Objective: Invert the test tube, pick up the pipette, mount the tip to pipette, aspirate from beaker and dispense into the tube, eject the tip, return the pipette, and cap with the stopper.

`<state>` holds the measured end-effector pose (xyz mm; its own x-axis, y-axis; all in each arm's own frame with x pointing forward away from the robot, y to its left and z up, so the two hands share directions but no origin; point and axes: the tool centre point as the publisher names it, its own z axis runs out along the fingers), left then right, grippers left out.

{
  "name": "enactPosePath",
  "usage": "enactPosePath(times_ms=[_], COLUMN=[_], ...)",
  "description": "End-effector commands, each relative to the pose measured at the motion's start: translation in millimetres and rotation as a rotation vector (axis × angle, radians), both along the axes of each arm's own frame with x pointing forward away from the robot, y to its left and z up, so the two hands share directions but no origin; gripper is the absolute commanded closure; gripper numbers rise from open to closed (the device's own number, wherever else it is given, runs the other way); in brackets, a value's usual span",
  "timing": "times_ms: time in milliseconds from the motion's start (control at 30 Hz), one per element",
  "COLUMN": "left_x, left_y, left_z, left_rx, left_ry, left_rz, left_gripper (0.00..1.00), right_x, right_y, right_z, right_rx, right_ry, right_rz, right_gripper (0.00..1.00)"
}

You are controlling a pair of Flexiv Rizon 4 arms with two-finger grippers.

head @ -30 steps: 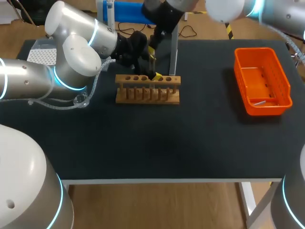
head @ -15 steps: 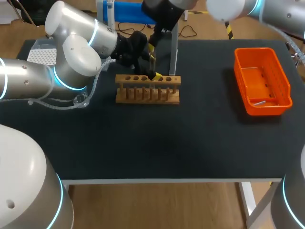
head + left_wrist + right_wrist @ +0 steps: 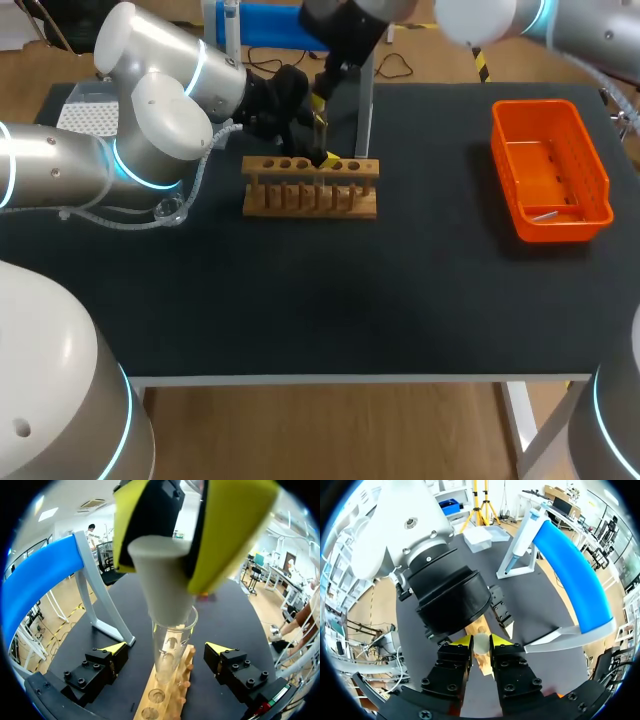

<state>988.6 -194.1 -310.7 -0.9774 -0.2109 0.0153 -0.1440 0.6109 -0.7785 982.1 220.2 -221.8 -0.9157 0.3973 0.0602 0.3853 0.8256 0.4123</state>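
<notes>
Currently the right hand (image 3: 479, 641) is clenched on the stopper (image 3: 165, 580), gripping its wide end from two sides with the narrow end pointing down. Directly beneath it, the test tube (image 3: 170, 645) stands upright in the wooden rack (image 3: 165, 700). The stopper's taper and the tube's long axis are nearly in line. The narrow end sits at the tube's rim, apparently just inside. The coming move is judged to be a straight push down along that axis. The left hand (image 3: 165, 650) is released, spread to either side of the tube without touching it. In the head view both hands meet at the rack's 12 o'clock edge.
</notes>
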Motion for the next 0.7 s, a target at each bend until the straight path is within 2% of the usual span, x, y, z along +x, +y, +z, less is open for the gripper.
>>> enactPosePath(times_ms=[33,700], left_x=[0.2,0.2], left_y=[-0.1,-0.1], left_z=[-1.2,-1.2], left_rx=[-0.004,-0.004], left_ry=[-0.001,-0.001], left_rz=[0.000,0.000], left_gripper=[0.00,0.00], right_x=[0.4,-6.1], right_y=[-2.1,-0.8], right_z=[-1.5,-15.4], right_rx=[0.001,-0.022], right_ry=[0.005,0.033], right_rz=[0.002,0.009], right_gripper=[1.00,1.00])
